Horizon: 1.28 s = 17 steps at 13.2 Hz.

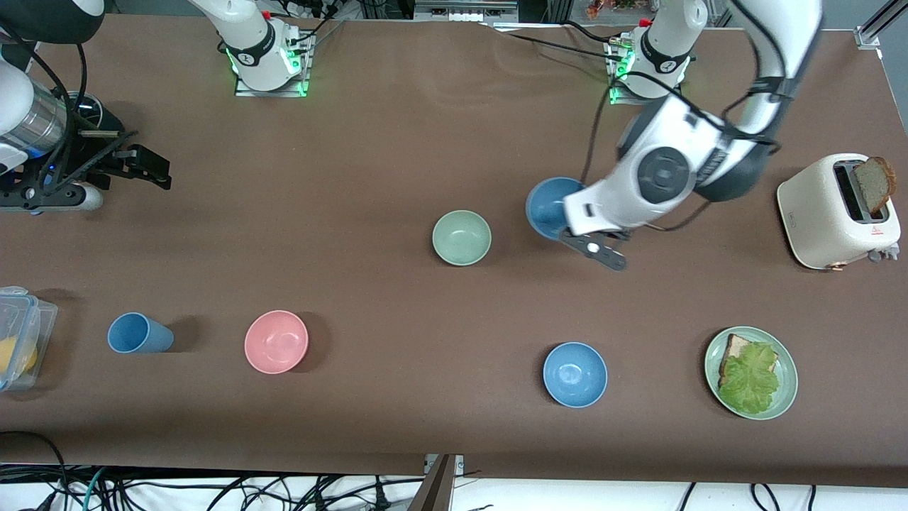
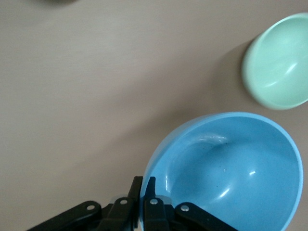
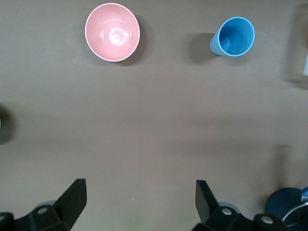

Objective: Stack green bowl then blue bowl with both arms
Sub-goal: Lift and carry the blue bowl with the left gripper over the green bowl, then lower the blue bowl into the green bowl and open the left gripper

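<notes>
On my front view I sweep from the right arm's end of the table across. At about 9 o'clock the right gripper point(image 1: 142, 165) waits over bare brown table point(image 1: 355, 142); its wrist view shows the right gripper point(image 3: 139, 202) with both fingers spread wide and nothing between them. Down at 8 o'clock a clear lidded container point(image 1: 21, 341) sits at the table's edge, a blue cup point(image 1: 138, 333) beside it, then a pink bowl point(image 1: 276, 341). The right wrist view picks up the same pink bowl point(image 3: 112, 32) and blue cup point(image 3: 232, 37) resting on the table.

Close to the centre of the table I see the green bowl point(image 1: 462, 238), upright and alone. Just beside it, toward the left arm's end, is the blue bowl point(image 1: 550, 206), partly covered by the left arm's wrist. The left gripper point(image 1: 576, 231) is at that bowl's rim. In the left wrist view the left gripper point(image 2: 144, 202) has its fingers drawn narrow, pinching the rim of the blue bowl point(image 2: 231, 173), with the green bowl point(image 2: 279, 62) near it but apart.

At 5 o'clock a second blue bowl point(image 1: 574, 374) sits nearer my camera. Farther along are a green plate point(image 1: 786, 394) carrying bread and lettuce point(image 1: 750, 376), and at 3 o'clock a white toaster point(image 1: 830, 213) with a slice of bread point(image 1: 874, 183) poking out.
</notes>
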Motion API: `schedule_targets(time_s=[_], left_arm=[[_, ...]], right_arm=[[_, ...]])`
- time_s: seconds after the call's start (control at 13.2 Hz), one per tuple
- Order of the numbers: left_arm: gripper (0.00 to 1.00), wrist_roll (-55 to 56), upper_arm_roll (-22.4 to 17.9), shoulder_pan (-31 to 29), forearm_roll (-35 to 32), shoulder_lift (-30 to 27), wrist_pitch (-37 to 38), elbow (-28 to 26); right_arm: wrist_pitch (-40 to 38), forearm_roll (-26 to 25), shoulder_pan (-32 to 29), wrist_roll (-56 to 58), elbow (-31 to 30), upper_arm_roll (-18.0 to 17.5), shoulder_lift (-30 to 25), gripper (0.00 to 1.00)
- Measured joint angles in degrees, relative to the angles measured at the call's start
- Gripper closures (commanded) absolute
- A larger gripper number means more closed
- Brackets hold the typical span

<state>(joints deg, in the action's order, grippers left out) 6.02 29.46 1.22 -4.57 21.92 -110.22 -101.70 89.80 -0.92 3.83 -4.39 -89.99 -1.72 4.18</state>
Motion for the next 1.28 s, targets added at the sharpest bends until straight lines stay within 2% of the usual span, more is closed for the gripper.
schedule_targets(time_s=[0.15,0.3,0.6,1.06,1.28], left_arm=[[1.0,8.85,-0.05,6.22,0.03,3.56,-0.5,4.0],[1.0,12.48,-0.16,10.11,0.02,8.43,-0.61,8.97],[1.0,12.75,-0.31,12.08,-0.03,18.06,-4.0,15.41],[1.0,12.7,-0.56,13.39,-0.26,20.85,-6.48,16.57],[1.0,12.7,-1.13,14.46,-2.59,21.84,-6.53,16.57]], right_arm=[[0.0,0.0,-0.04,0.01,0.0,0.06,0.05,0.0],[0.0,0.0,-0.07,0.02,0.0,0.11,0.09,0.0],[0.01,0.0,-0.08,0.64,0.01,0.14,0.39,0.0],[0.02,0.0,-0.13,0.73,0.02,0.23,0.47,0.0],[0.02,0.0,-0.13,0.73,0.03,0.23,0.47,0.0]])
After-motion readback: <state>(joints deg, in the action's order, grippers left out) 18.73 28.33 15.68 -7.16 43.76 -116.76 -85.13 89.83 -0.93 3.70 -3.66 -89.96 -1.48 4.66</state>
